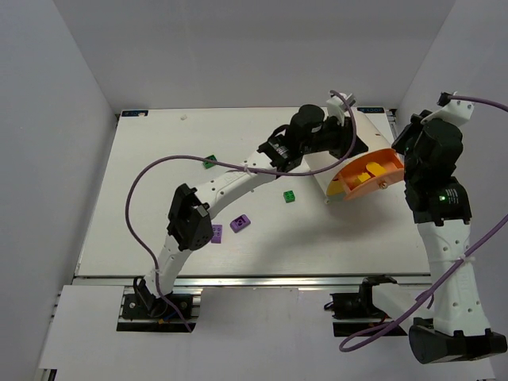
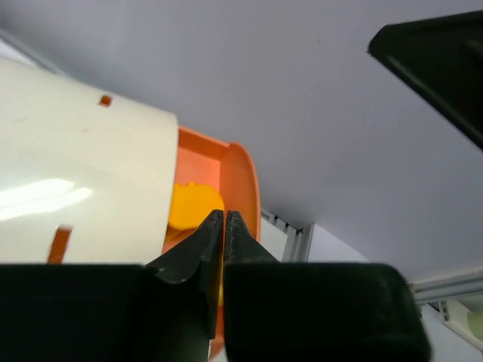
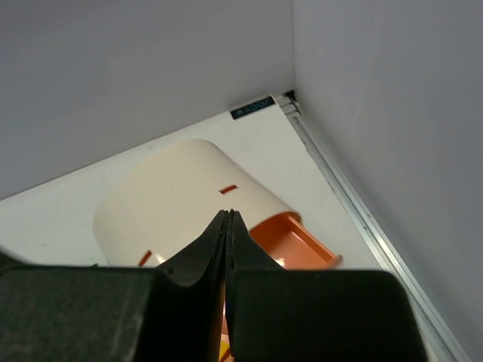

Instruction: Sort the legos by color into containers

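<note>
The container, a cream-white tub (image 1: 337,163), lies on its side at the back right, with an orange drawer (image 1: 379,181) pulled out of it. Yellow-orange pieces (image 1: 371,168) lie in the drawer; one shows in the left wrist view (image 2: 192,205). My left gripper (image 1: 359,144) is shut over the tub beside the drawer (image 2: 240,181). My right gripper (image 1: 399,144) is shut just right of the drawer (image 3: 302,243), above the tub (image 3: 173,204). Two green legos (image 1: 209,162) (image 1: 290,195) and two purple legos (image 1: 240,224) (image 1: 216,233) lie on the table. A third green lego is not visible.
The white table (image 1: 143,222) has walls at the back and on both sides. The metal rail along the table's right edge (image 3: 355,204) runs close to the drawer. The left arm (image 1: 230,184) stretches diagonally over the middle of the table.
</note>
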Controlling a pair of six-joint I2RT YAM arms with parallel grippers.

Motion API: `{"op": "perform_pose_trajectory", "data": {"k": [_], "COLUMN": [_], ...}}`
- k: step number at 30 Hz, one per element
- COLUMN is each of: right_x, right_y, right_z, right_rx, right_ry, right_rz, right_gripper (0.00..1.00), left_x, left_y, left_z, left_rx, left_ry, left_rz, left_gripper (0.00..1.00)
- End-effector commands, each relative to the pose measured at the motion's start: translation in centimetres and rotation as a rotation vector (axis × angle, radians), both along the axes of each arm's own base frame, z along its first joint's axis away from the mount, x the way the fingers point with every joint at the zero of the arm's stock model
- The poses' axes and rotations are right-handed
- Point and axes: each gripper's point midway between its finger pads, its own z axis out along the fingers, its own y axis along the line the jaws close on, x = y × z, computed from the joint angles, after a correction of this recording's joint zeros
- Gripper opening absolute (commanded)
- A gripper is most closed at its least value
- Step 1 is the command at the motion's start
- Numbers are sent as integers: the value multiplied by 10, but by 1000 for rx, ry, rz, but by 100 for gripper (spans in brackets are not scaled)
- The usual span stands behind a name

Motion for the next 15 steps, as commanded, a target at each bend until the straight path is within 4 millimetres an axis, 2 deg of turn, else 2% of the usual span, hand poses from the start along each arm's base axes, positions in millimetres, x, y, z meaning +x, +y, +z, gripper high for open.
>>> {"op": "perform_pose_trajectory", "data": {"k": [1,2,3,4,5,7,8,9,10,11,12,14,15], "right_x": [-13,-15,-17,-17,-19,-15,-14,-13,-13,-13,-15,-16,-20], "right_y": [-30,-33,-36,-37,-37,-20,-12,8,15,19,20,16,13], "right_z": [-14,-24,-28,-33,-44,-59,-64,-72,-75,-80,-85,-94,-103], "right_rx": [25,27,27,29,22,31,15,33,36,37,42,42,39], "right_ry": [62,97,116,137,184,249,278,311,321,333,358,400,442], "right_rz": [-176,-198,-212,-218,-211,-102,-33,78,122,151,161,140,129], "right_gripper": [0,0,0,0,0,0,0,0,0,0,0,0,0], "left_x": [-1,-7,-3,-1,-13,-14,-20,-29,-37,-37,-45,-52,-56], "left_y": [51,69,82,90,109,134,142,159,165,174,183,197,209], "left_z": [85,106,105,75,92,79,48,61,54,30,39,10,14], "left_rx": [-90,-103,-83,-4,-12,24,83,63,76,122,106,172,165], "left_ry": [-95,-118,-126,-115,-134,-122,-88,-102,-87,-57,-66,-19,-16], "left_rz": [125,158,192,222,238,266,262,267,258,267,269,284,304], "left_gripper": [15,14,14,15,19,25,28,32,34,36,39,42,47]}}
